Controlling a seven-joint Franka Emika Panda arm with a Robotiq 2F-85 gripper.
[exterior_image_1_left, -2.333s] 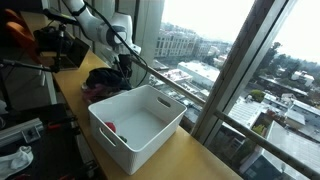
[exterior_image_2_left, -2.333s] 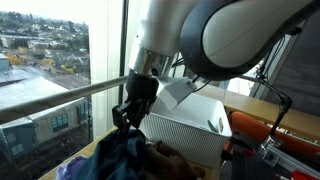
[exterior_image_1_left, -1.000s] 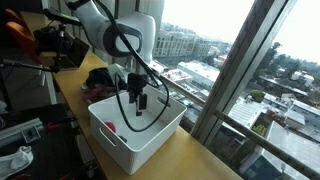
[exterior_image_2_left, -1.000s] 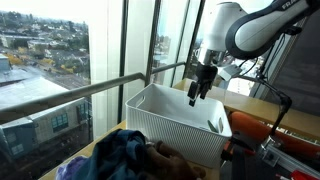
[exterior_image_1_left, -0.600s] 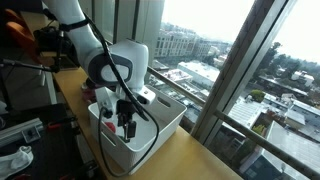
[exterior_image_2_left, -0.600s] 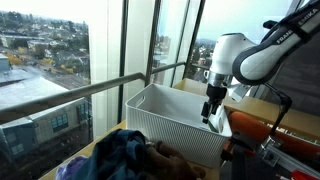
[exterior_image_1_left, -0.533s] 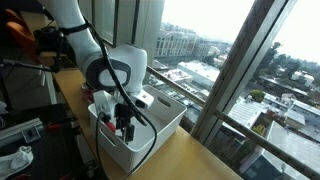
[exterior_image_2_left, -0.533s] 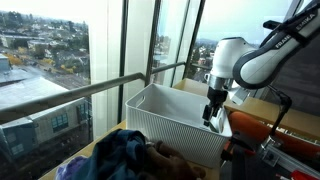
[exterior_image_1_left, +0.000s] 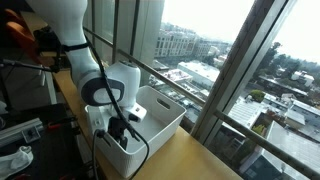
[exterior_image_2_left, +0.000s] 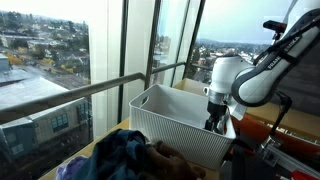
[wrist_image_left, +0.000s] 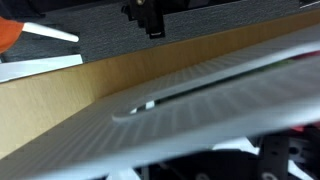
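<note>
A white slatted basket (exterior_image_1_left: 165, 100) stands on a wooden tabletop (exterior_image_1_left: 190, 155) beside a big window. In both exterior views my gripper (exterior_image_1_left: 120, 132) is down at one end of the basket (exterior_image_2_left: 180, 135), right at its rim and end wall. The gripper (exterior_image_2_left: 213, 122) is a dark shape there, and I cannot make out how its jaws stand. In the wrist view the basket's ribbed wall (wrist_image_left: 200, 100) fills the picture, very close and blurred. The basket's inside near the gripper is hidden by the arm. A heap of dark and blue clothes (exterior_image_2_left: 125, 155) lies beside the basket's long side.
Window glass with a handrail (exterior_image_2_left: 90, 90) runs along the table's far side, and a slanted window post (exterior_image_1_left: 235, 70) stands close by. Dark equipment (exterior_image_1_left: 20, 130) and cables crowd the room side. An orange object (exterior_image_2_left: 270, 130) sits behind the basket.
The arm swung from above the clothes to one end of the basket, then dropped lower until the gripper reached the rim. The basket and the clothes have stayed put.
</note>
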